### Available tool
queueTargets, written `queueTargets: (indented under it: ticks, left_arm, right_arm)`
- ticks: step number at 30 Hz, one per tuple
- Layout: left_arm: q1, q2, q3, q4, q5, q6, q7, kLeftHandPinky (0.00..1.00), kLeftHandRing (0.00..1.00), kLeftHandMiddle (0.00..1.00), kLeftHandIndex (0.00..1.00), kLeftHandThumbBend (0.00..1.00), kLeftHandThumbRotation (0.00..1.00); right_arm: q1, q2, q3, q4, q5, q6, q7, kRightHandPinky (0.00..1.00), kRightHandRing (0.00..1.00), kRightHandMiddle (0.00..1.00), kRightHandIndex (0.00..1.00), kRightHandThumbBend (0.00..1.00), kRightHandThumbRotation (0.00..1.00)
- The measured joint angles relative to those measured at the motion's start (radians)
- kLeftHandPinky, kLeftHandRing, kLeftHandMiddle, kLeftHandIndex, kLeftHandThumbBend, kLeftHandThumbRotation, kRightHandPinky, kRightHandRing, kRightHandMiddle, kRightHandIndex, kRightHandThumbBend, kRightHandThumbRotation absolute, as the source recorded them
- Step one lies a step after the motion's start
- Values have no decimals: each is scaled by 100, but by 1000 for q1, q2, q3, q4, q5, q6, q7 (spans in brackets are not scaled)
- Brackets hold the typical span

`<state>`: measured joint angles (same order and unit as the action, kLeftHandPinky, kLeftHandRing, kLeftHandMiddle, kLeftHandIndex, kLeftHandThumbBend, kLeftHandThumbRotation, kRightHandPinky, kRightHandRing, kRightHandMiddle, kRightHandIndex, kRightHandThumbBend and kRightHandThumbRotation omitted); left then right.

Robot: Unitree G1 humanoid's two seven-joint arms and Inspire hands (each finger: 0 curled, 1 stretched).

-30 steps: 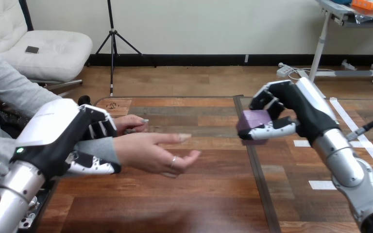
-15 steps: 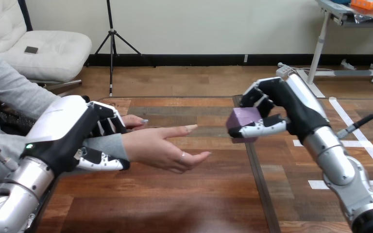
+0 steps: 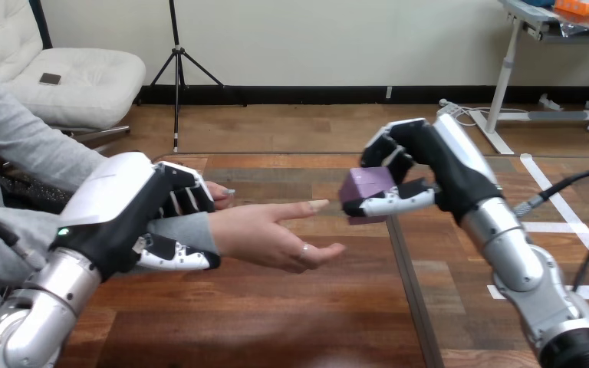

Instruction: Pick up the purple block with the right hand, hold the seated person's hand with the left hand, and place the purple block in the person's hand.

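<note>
The purple block (image 3: 366, 186) hangs above the table, gripped between the curled fingers and thumb of my right hand (image 3: 422, 172). It sits just right of the person's outstretched fingertips, close to them. The person's hand (image 3: 276, 234) is held on its side over the table's left half, fingers pointing right. My left hand (image 3: 134, 211) is wrapped round the person's wrist at the grey sleeve cuff, fingers over the top and thumb beneath. A second hand of the person (image 3: 218, 193) peeks out behind my left hand.
The wooden table (image 3: 276, 322) stretches across the view, with a dark seam (image 3: 406, 291) running down its middle. White tape strips (image 3: 583, 291) mark its right side.
My right hand has carried the purple block leftward toward the person's fingertips. My left hand and the person's hand have shifted right together.
</note>
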<state>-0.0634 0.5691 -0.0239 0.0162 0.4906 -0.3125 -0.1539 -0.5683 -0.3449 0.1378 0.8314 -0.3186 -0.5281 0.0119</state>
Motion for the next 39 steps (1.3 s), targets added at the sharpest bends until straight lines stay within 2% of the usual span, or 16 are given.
queueTargets:
  ticks: [13,27,39]
  left_arm:
    - [-12,-23,-22,2,5,8,-8,29,36,41,44,60,0]
    - [-18,-41,-42,12,26,7,1,27,33,41,45,60,0]
    - [-18,-52,-48,36,29,0,14,25,32,40,44,60,0]
  right_arm:
    - [2,36,22,-48,0,16,5,38,39,41,42,77,0]
    - [12,63,38,-100,0,28,35,38,39,42,43,74,0]
    - [23,75,46,-121,1,32,65,36,39,41,42,75,0]
